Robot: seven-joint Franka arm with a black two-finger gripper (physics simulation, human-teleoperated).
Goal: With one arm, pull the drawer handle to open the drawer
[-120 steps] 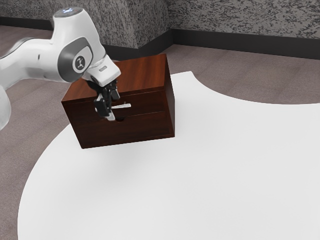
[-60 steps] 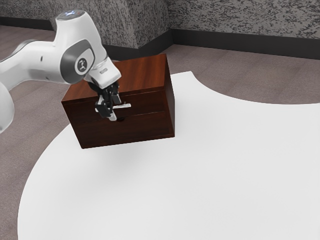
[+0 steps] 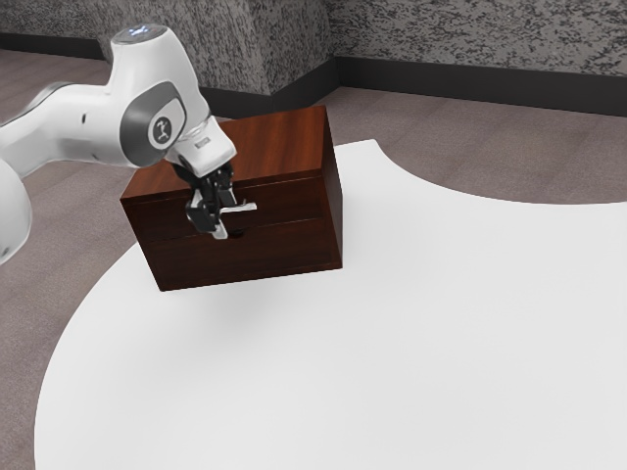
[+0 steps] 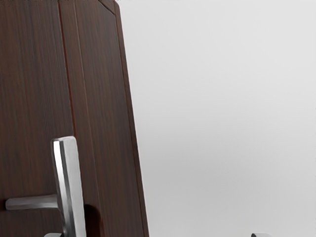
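Dark wood makes up the box (image 3: 284,162) in the upper left of the exterior frame, standing on the white table (image 3: 411,343). The drawer (image 3: 294,201) is the middle band of its front, and the silver handle (image 3: 244,207) sticks out of that band.

Over the last second the hand (image 3: 217,212) has edged a little toward the frame's right and closer to the box front. It now sits at the handle's left end, which it covers, as it already did before. The box and handle have not shifted, and the drawer front looks flush with the box, so the drawer is not yet open. I judge the approach to be nearly over, with the grasp and the pull both left to do. The hand looks released, its dark fingers spread to either side of the bar rather than clamped on it.

The exterior view gives the whole layout: arm, box and open table in front, where the drawer can slide. The wrist view gives what that one hides: the handle (image 4: 66,187) up close, a flat metal bar held off the wood by a short post, with a gap behind it.
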